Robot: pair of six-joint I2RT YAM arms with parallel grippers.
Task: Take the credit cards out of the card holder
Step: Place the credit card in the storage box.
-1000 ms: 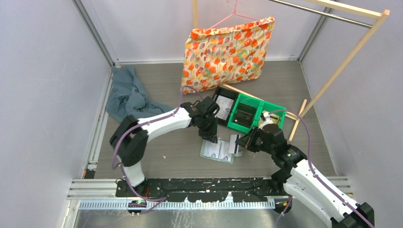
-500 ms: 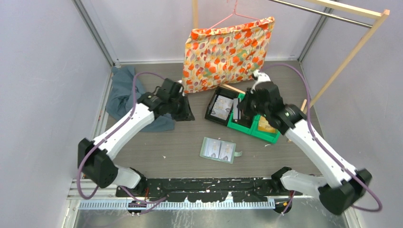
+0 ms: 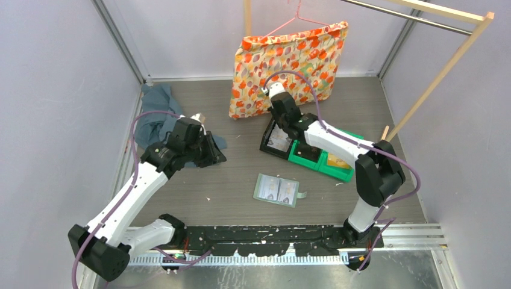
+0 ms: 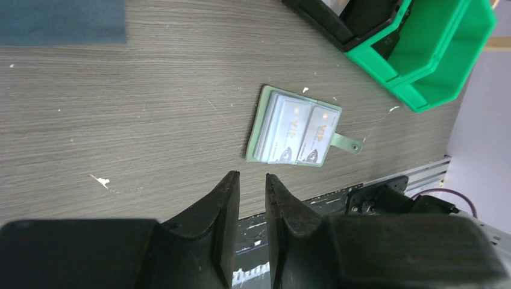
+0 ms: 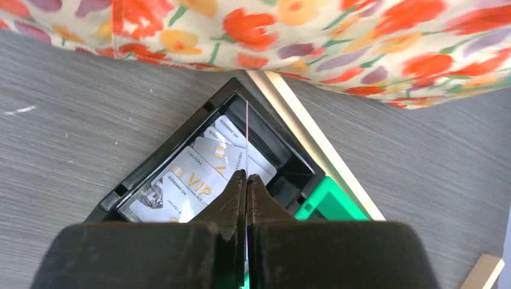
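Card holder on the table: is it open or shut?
Open. The card holder lies spread flat, its inside facing up, and two cards marked VIP show in its pockets.

Sage-green card holder [image 3: 276, 190], orange floral cloth [image 3: 289, 66]

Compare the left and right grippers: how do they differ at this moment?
The left gripper has jaws slightly apart and empty; the right gripper is shut on a credit card held edge-on. The left is above bare table, the right above the black bin of cards. Neither touches the card holder.
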